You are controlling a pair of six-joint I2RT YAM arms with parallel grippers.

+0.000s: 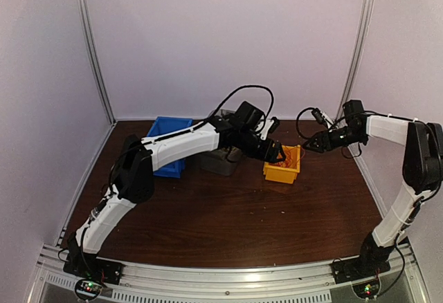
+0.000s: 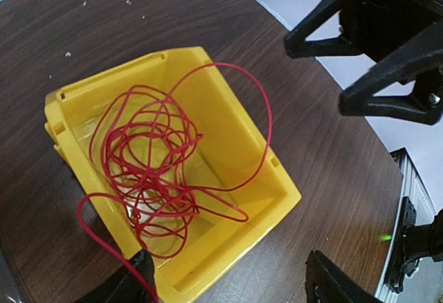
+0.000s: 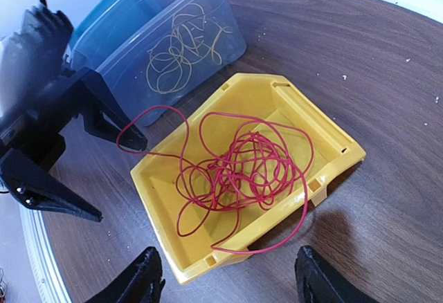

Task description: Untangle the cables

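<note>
The red cable (image 3: 242, 171) lies as one loose knot inside the yellow bin (image 3: 332, 137), toward the far right of the table (image 1: 228, 227). Two loops spill over the rim, one of them toward the left gripper (image 2: 228, 261). Neither gripper holds anything. The left gripper's jaws stand wide at the bin's left side, close to that stray loop, though contact cannot be told. The right gripper (image 3: 227, 254) hangs wide open at the bin's right. Facing each other across the bin suits pulling the tangle apart from two ends. A yellow-orange cable (image 3: 183, 54) rests alone in the clear bin (image 3: 232, 37) just left, likely already sorted, with the blue bin (image 1: 166, 129) beyond it.
</note>
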